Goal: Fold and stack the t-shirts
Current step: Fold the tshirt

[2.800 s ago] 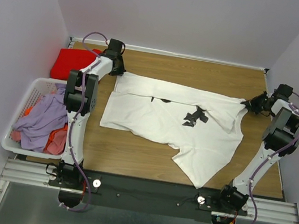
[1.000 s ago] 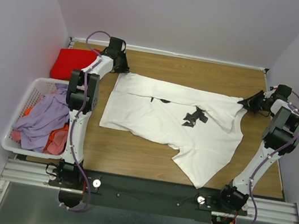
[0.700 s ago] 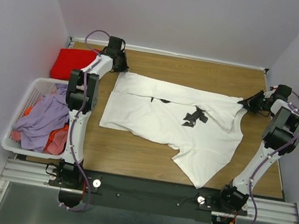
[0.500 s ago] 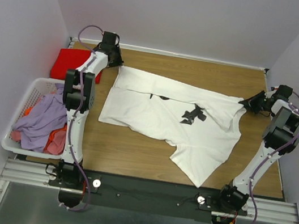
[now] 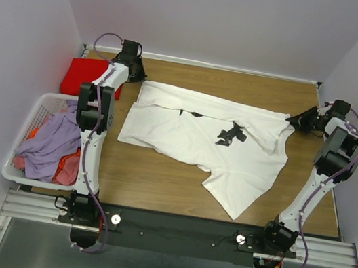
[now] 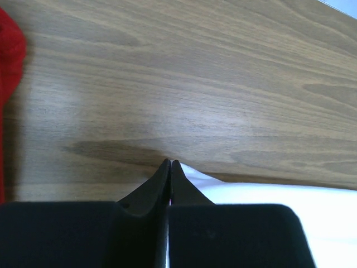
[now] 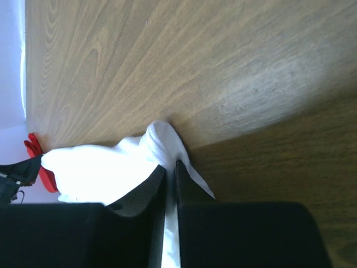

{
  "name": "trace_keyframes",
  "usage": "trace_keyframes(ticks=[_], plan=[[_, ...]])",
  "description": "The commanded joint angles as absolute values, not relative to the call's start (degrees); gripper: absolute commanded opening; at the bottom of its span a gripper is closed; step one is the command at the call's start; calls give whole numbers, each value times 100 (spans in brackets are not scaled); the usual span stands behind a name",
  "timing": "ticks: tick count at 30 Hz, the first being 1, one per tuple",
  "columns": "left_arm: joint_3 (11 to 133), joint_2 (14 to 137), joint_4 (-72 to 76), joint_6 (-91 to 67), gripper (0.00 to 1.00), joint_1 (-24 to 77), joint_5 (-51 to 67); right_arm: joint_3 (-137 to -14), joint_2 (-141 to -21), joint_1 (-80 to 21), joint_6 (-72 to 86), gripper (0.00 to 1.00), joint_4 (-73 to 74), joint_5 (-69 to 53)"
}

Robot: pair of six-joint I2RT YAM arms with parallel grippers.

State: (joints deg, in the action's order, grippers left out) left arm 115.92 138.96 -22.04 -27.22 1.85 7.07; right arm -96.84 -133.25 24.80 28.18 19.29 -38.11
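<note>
The white t-shirt (image 5: pixel 192 136) lies spread across the wooden table (image 5: pixel 242 86), its black chest print (image 5: pixel 232 134) facing up. At the shirt's far left corner my left gripper (image 5: pixel 139 78) is shut on the hem; in the left wrist view the fingertips (image 6: pixel 169 163) meet with white cloth (image 6: pixel 262 195) trailing off beside them. My right gripper (image 5: pixel 293 119) is shut on the far right corner, with bunched white cloth (image 7: pixel 159 142) pinched between its fingers (image 7: pixel 170 164). The red t-shirt (image 5: pixel 82 76) lies folded at the far left of the table.
A white slatted laundry basket (image 5: pixel 40 100) with purple and orange clothes stands off the table's left edge. Walls close in behind and on both sides. Bare wood shows beyond the shirt and along the near edge (image 5: pixel 156 185).
My left gripper has moved left and farther back with the shirt's corner, drawing the far edge tighter and shifting the shirt a little to the left. The right gripper has crept slightly farther back.
</note>
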Motion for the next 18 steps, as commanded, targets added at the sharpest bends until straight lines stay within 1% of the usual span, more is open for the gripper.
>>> trace_keyframes(ticks=[1, 2, 3, 5, 6, 8, 12, 16, 17, 18], plan=[[11909, 14001, -1987, -2540, 17, 97, 624, -9967, -13535, 2575, 2742, 23, 1854, -3805], [11935, 13992, -1943, -2523, 23, 97, 659, -10019, -13526, 2566, 2733, 27, 1854, -3823], [11962, 13966, -1847, -2522, 35, 97, 711, -10028, -13465, 2558, 2725, 35, 1854, -3823], [11953, 13887, -1749, -2514, 48, 105, 808, -10046, -13386, 2531, 2672, 41, 1854, -3788], [11892, 13756, -1662, -2514, 58, 132, 817, -10046, -13273, 2514, 2637, 46, 1854, -3727], [11830, 13597, -1556, -2435, 73, 167, 809, -10020, -13114, 2496, 2611, 48, 1854, -3648], [11506, 13027, -1442, -2382, 75, 272, 730, -9827, -12605, 2435, 2496, 48, 1863, -3245], [10698, 12227, -1433, -2347, 74, 527, 291, -9221, -11788, 2172, 2303, 50, 1881, -2928], [10366, 11973, -1424, -2277, 74, 614, 203, -8933, -11525, 1997, 2181, 52, 1907, -2683], [10362, 11971, -1433, -2276, 74, 685, 98, -8930, -11522, 1995, 2180, 52, 1933, -2515]])
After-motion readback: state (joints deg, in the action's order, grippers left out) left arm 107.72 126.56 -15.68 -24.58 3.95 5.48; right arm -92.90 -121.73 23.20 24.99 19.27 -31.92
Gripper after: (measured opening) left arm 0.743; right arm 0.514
